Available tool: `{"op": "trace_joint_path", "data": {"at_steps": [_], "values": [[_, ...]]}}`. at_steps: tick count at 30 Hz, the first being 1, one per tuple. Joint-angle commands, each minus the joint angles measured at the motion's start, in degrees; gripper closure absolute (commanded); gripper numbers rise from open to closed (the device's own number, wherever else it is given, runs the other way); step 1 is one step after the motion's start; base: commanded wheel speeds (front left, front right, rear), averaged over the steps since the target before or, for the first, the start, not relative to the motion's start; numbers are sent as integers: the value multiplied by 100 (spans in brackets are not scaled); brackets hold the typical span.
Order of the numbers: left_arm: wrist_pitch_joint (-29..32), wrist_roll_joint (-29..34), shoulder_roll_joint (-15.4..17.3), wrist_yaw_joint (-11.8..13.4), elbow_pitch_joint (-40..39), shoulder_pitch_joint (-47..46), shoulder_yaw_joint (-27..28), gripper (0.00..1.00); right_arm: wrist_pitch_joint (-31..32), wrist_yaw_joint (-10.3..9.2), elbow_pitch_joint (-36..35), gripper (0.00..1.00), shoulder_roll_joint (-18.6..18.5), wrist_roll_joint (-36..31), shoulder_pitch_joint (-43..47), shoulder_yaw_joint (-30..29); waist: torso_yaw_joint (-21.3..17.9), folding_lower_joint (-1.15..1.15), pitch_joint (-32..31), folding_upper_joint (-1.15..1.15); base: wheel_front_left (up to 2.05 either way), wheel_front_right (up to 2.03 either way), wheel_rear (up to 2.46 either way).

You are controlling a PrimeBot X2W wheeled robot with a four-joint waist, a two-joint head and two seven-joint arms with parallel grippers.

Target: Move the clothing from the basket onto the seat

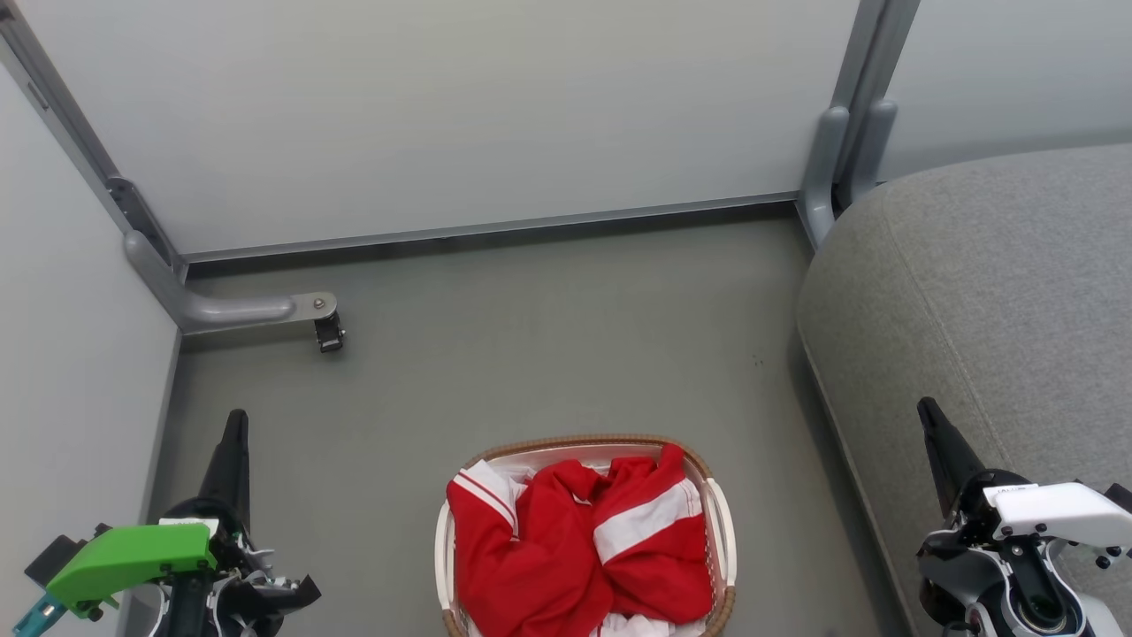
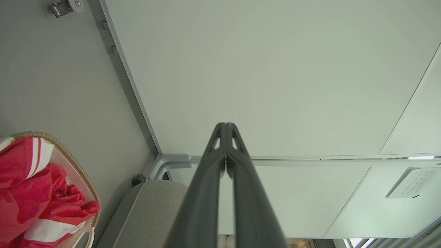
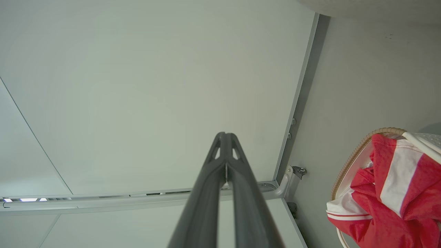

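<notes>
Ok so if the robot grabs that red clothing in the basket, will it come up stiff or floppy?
Probably floppy: the clothing lies crumpled in soft folds, so it should drape from a pinch. The pieces look tangled, so both may lift together, perhaps tugging the light-looking basket.

You're looking at soft red cloth in the clothing (image 1: 566, 540): matt, creased, with white bands. The basket (image 1: 584, 441) is smooth cream plastic with a slight sheen and a brown woven-look rim. The seat (image 1: 990, 292) is grey woven fabric, coarse and matt. The floor (image 1: 531, 336) is smooth, dull grey. The wall panels (image 1: 442, 115) are pale, smooth and satin. The bracket (image 1: 230, 310) looks like grey painted metal. On your left gripper (image 2: 226, 125) and right gripper (image 3: 225, 135), the fingers are dark, matt, smooth and plastic-looking.
</notes>
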Motion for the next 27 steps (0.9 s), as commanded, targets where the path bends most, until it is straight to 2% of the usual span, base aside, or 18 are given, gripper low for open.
{"op": "trace_joint_path", "data": {"at_steps": [1, 27], "values": [[14, -19, 5, -28, -7, -53, 7, 100, 3, -2, -22, 100, -34, 23, -47, -7, 0, 0, 0, 0, 0, 0, 0], [14, -18, 5, -28, -7, -53, 7, 100, 3, -2, -22, 100, -35, 23, -47, -7, 0, 0, 0, 0, 0, 0, 0]]}}
